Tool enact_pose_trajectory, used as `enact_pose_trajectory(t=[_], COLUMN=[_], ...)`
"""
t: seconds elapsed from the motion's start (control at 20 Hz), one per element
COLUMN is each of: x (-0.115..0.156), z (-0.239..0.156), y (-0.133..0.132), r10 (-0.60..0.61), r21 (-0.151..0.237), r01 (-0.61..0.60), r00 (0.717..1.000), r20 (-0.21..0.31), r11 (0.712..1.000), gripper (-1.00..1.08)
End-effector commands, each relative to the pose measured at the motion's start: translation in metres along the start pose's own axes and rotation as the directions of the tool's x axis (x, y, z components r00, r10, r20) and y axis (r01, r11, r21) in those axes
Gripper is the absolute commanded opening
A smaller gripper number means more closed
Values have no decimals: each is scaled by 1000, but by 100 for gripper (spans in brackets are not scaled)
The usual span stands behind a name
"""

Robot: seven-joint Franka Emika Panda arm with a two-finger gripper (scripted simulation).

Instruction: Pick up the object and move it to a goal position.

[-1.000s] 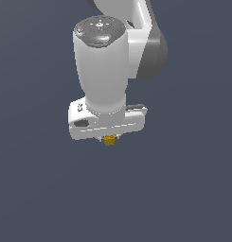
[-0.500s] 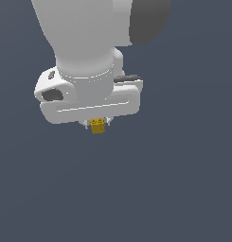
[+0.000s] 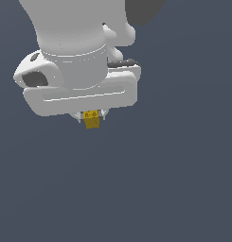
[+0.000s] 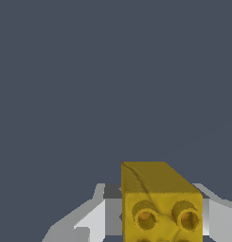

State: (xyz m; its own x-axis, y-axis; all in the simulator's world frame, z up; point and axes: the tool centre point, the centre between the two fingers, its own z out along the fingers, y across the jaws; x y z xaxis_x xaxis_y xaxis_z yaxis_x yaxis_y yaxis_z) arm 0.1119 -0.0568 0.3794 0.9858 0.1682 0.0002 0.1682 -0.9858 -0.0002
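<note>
Your pincer holds the yellow block between its fingers. In the exterior view the block pokes out at six o'clock under the white hand, seemingly well above any counter.

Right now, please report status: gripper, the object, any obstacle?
Gripper shut on the yellow block, fingers at both its sides. Block in the air, below the white hand. No obstacle in either view.
</note>
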Motion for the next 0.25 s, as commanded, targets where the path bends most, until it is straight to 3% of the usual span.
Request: enact_pose_trajectory(t=[0.0, 0.2], x=[0, 1], z=[-3, -4], y=[1, 1], r10=[0, 0], r21=[0, 0], r01=[0, 0], r00=[1000, 1000], r20=[0, 0], r11=[1000, 1000], gripper=[-100, -100])
